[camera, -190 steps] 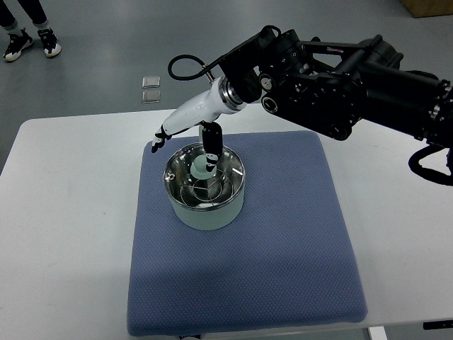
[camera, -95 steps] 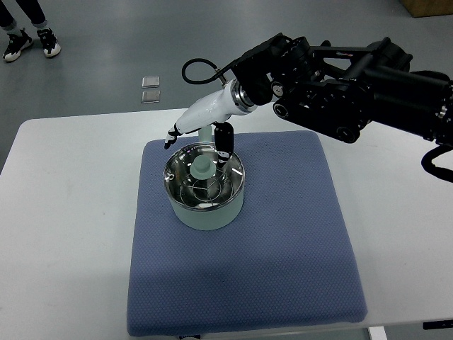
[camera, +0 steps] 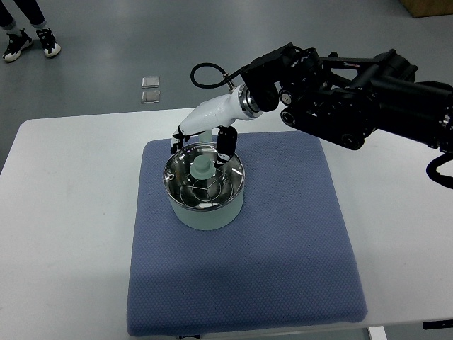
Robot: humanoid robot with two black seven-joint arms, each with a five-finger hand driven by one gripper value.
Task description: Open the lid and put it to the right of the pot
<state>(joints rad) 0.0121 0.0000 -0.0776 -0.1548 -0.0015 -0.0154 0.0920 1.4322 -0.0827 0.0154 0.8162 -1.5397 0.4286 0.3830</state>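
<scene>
A mint-green pot (camera: 205, 212) stands on the blue mat (camera: 283, 234), left of its middle. A glass lid (camera: 212, 185) with a metal rim sits on the pot, and its mint knob (camera: 202, 167) stands free. My right hand (camera: 200, 144), white with black fingertips, hangs over the pot's far rim just behind the knob. Its fingers (camera: 225, 144) are spread and hold nothing. The black right arm (camera: 354, 99) reaches in from the right edge. The left arm does not show.
The mat lies on a white table (camera: 64, 212), with bare mat to the right of the pot. On the grey floor beyond lie two small square plates (camera: 151, 88). A person's shoes (camera: 32, 41) show at top left, and a cardboard box corner (camera: 428, 7) at top right.
My right hand has drawn back from the knob toward the pot's far rim and shifted right. The lid and the pot have not moved.
</scene>
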